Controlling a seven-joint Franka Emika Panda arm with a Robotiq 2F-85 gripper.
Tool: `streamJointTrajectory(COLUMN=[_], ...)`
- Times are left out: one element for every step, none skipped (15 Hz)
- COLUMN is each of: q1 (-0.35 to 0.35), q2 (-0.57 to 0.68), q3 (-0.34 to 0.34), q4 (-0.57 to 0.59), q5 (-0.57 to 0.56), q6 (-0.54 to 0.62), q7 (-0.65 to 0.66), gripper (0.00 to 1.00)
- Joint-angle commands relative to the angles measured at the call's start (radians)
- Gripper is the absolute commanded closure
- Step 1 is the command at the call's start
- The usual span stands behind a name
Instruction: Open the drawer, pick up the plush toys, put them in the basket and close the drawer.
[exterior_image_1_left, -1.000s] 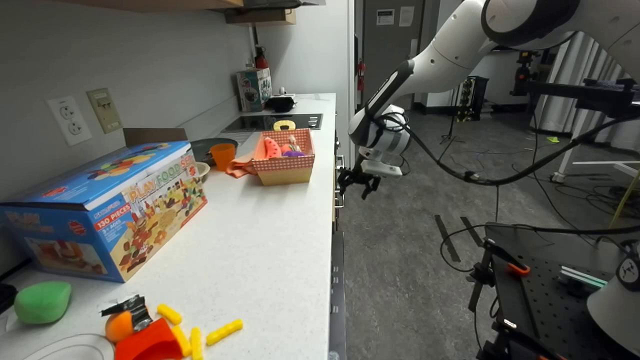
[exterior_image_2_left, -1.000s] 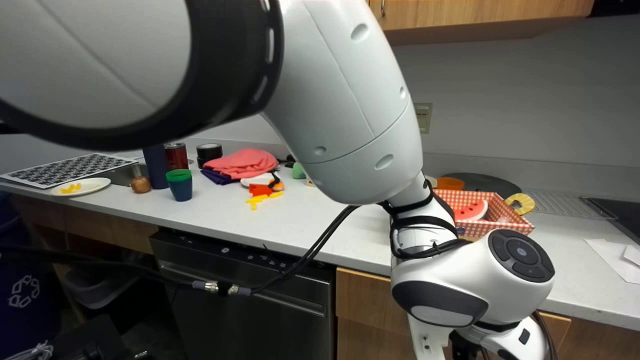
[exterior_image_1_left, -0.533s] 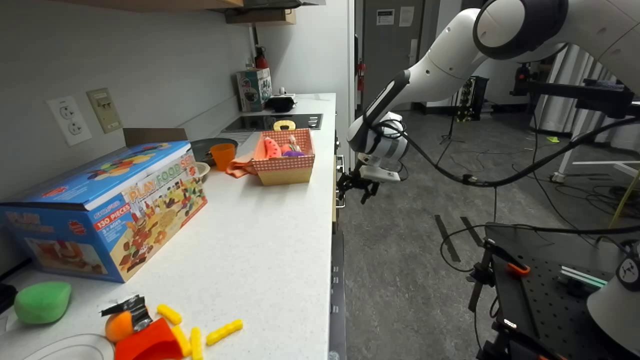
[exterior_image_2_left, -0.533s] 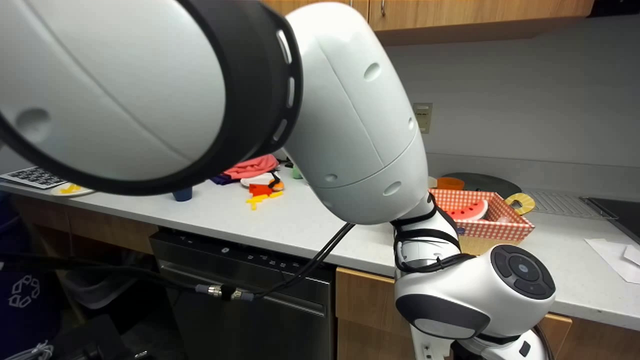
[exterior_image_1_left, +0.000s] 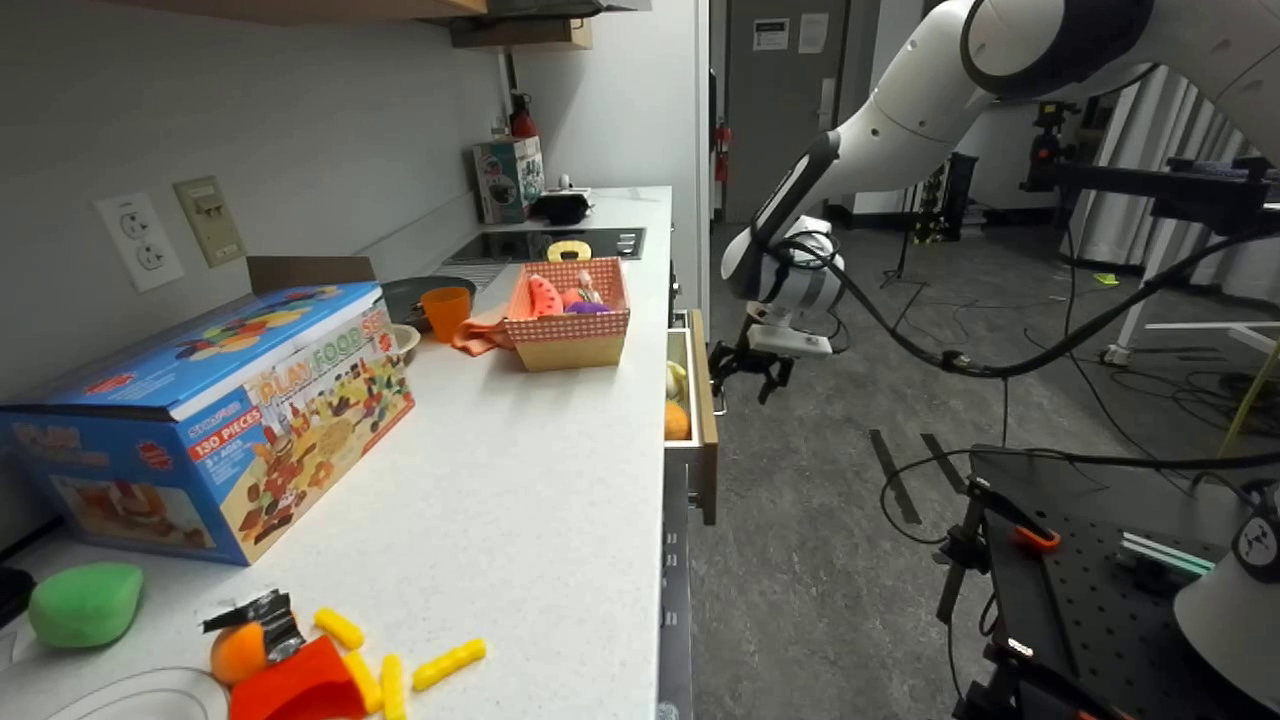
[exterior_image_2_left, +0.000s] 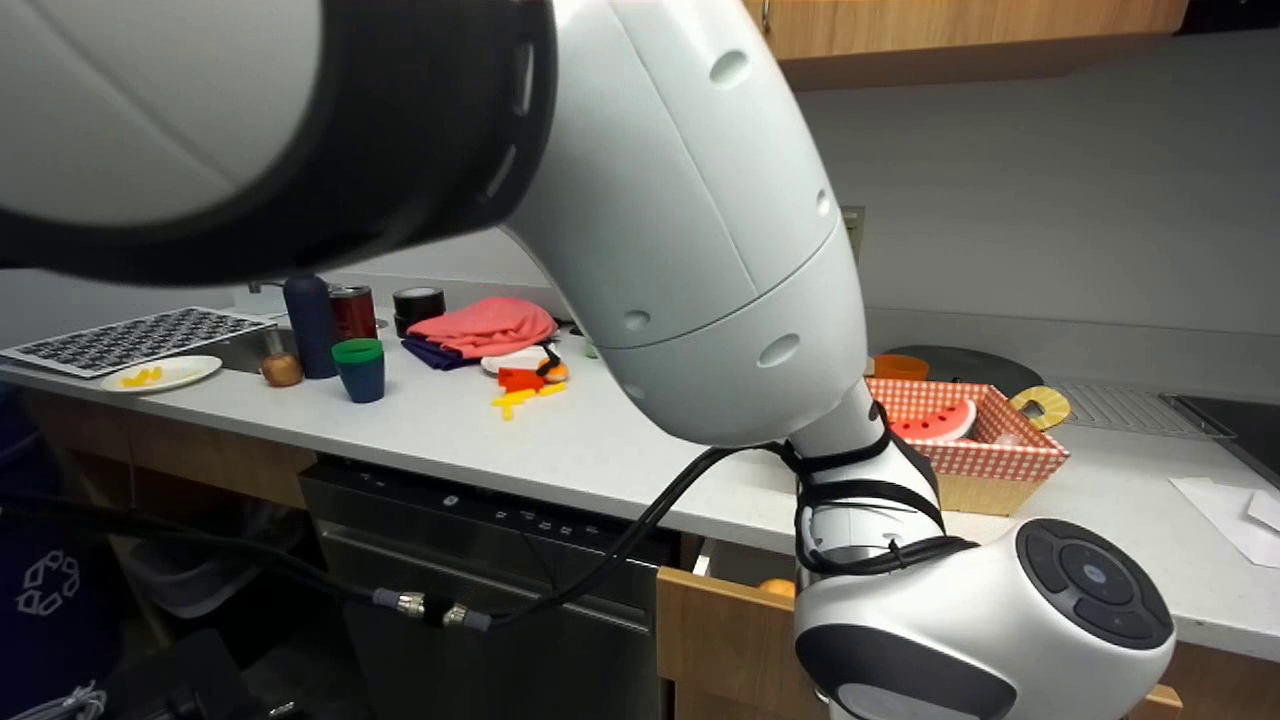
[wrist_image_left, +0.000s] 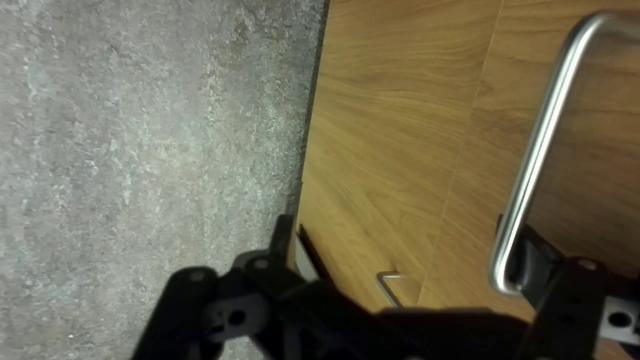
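Observation:
The drawer (exterior_image_1_left: 708, 440) stands partly open below the counter; its front is wooden and its inside white. It also shows in an exterior view (exterior_image_2_left: 725, 625), partly behind the arm. The orange-brown plush toy (exterior_image_1_left: 677, 421) and the pale yellow one (exterior_image_1_left: 676, 381) lie inside, partly hidden by the counter edge. The tan basket (exterior_image_1_left: 572, 352) with a red-checked lining sits on the counter and holds toy food. My gripper (exterior_image_1_left: 744, 384) is at the drawer front, fingers wide apart. In the wrist view one finger of the gripper (wrist_image_left: 400, 237) is behind the metal handle (wrist_image_left: 540, 140).
The blue toy box (exterior_image_1_left: 300, 430) stands against the wall. An orange cup (exterior_image_1_left: 447, 311) and a pan (exterior_image_1_left: 400, 297) are behind the basket. Yellow sticks (exterior_image_1_left: 448, 663) lie on the counter (exterior_image_1_left: 520, 520). Another handle (wrist_image_left: 387, 286) shows lower in the wrist view. A dishwasher (exterior_image_2_left: 480, 590) adjoins the drawer.
The drawer was shut half a second ago and is now out by a good part, with both plush toys showing. My gripper moved out from the counter with its handle.

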Motion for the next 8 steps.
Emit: streamJointTrajectory(q1=[-0.003,-0.002,0.0,0.003,0.011,0.018,0.028,0.035], q2=[-0.123,-0.147,-0.167,-0.191,-0.207,-0.227,-0.242,-0.256], q3=[-0.07,-0.083,-0.099,-0.114,-0.133,-0.15,-0.168,-0.179], q4=[-0.17,-0.202,-0.229,-0.258,-0.277,-0.297,-0.312,-0.322], q5=[-0.013,-0.012,-0.015,-0.021,-0.031,-0.04,-0.048,-0.056], q6=[-0.011,-0.012,-0.016,-0.015,-0.018,-0.019,-0.02,-0.024], q7=[0.044,0.056,0.07,0.079,0.091,0.098,0.105,0.106], gripper=[0.0,0.0,0.0,0.0,0.0,0.0,0.0,0.0])
